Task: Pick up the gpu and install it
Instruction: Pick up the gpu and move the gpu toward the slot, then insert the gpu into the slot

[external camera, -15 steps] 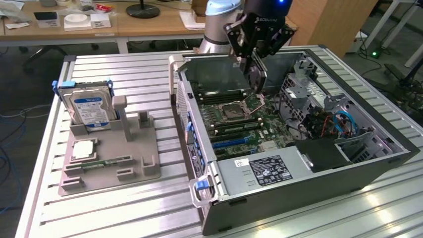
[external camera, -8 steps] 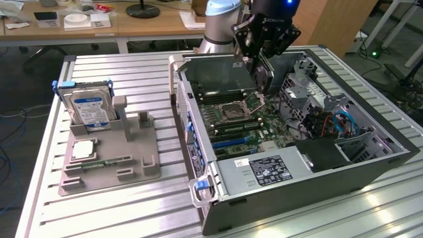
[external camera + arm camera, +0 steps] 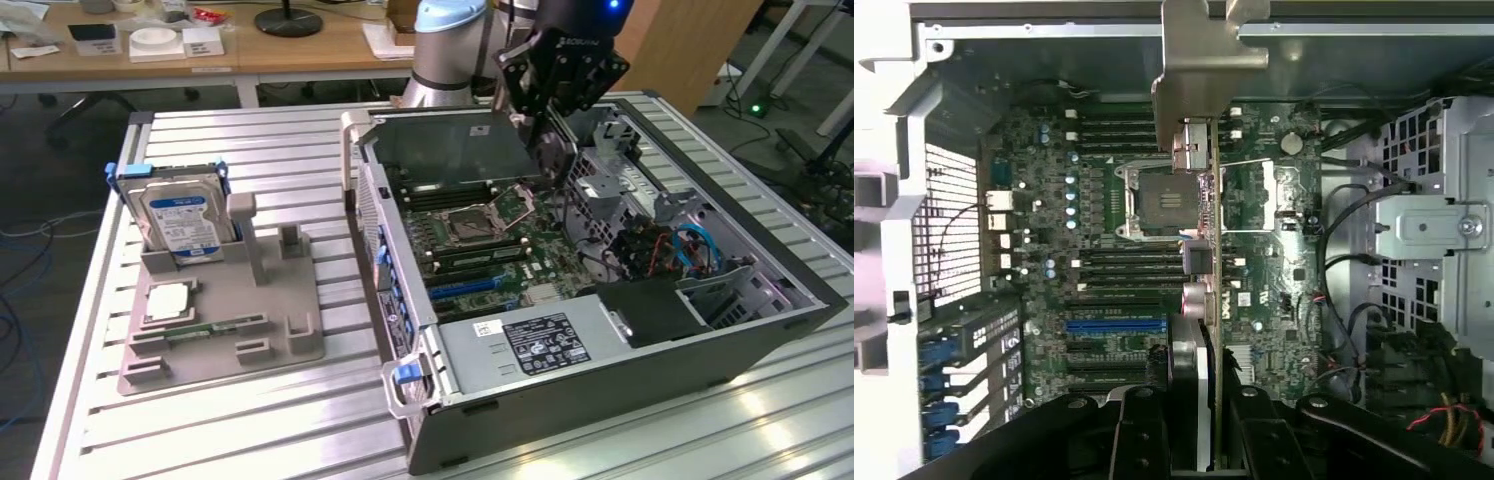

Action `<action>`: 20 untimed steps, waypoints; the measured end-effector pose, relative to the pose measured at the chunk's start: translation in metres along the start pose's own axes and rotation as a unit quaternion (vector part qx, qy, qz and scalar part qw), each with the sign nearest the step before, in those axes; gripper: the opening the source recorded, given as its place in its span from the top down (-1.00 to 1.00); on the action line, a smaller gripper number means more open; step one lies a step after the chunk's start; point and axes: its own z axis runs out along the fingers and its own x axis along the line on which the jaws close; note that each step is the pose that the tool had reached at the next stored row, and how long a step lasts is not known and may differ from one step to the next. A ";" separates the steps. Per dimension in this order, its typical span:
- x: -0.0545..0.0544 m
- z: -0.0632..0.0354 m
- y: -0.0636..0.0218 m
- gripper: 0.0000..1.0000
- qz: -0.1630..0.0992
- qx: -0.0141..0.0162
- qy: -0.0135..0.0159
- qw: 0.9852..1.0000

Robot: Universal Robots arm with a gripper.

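Honestly, the biggest risk here is alignment. The gpu (image 3: 454,150) hangs edge-down above the motherboard (image 3: 481,240), inside the open computer case (image 3: 601,390), and it isn't seated in anything yet. In the wrist view the gpu (image 3: 1194,330) runs edge-on right across the CPU socket (image 3: 1154,195), while the blue expansion slot (image 3: 1114,325) sits off to one side of that line. If the card comes down from where it is, its bottom edge would probably hit the socket or the components around it rather than a slot.

Second worry: the silver bracket (image 3: 1199,80) at the far end of the card is close to the case's rear wall (image 3: 1054,30). It could snag on that sheet metal and twist the card in the grip. The card is also long and looks to be held near one end, so any bump at the bracket end has a lot of leverage. The loose cables (image 3: 694,250) are well off to the exterior view's right, so they're likely no problem.

As for the gripper (image 3: 545,135), its jaws are partway closed, with the fingers (image 3: 1144,440) clamped on either face of the board and nothing else in them. The gripper (image 3: 1194,425) holds the card upright over the middle of the board.
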 end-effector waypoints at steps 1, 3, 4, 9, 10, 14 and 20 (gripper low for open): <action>-0.002 0.0002 0.0001 0.44 0.000 0.000 0.000 1.000; -0.005 0.0002 0.0001 0.44 0.000 0.000 0.000 1.000; -0.005 0.0002 0.0001 0.44 0.000 0.000 0.000 1.000; -0.005 0.0003 0.0002 0.44 0.000 0.000 0.000 1.000; -0.005 0.0003 0.0002 0.44 0.000 0.000 0.000 1.000; -0.005 0.0003 0.0002 0.44 0.000 0.000 0.000 1.000; -0.005 0.0003 0.0002 0.44 0.000 0.000 0.000 1.000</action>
